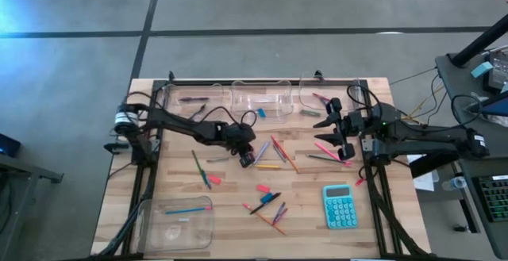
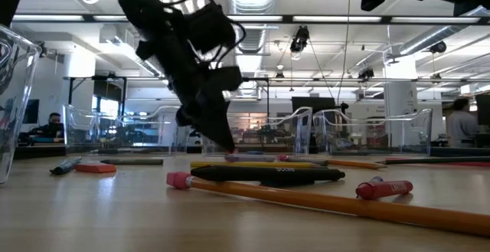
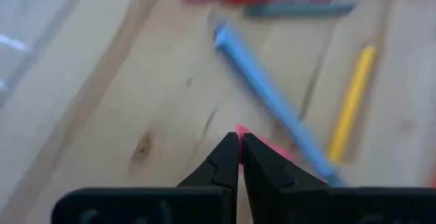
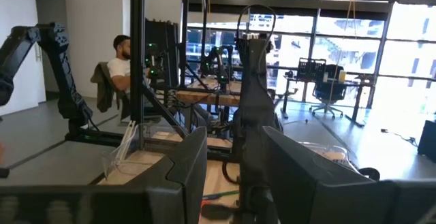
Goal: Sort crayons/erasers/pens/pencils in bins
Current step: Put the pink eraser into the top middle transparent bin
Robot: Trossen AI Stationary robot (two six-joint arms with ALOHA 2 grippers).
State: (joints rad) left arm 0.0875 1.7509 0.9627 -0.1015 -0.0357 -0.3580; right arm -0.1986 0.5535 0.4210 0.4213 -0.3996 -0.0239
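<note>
Pink shows just under my left gripper [image 3: 240, 142] — its fingers are pressed together on the table, beside a blue pencil [image 3: 272, 101]; I cannot tell if it holds anything. My right gripper [image 1: 340, 126] hovers partly open, empty, near the far bins [image 1: 262, 101].

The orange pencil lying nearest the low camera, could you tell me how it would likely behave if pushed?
The orange pencil looks long, thin and straight, so it is probably stiff and light. Lying flat on the wooden table, it would likely roll or pivot if nudged sideways. Its pink eraser tip might drag slightly.
</note>
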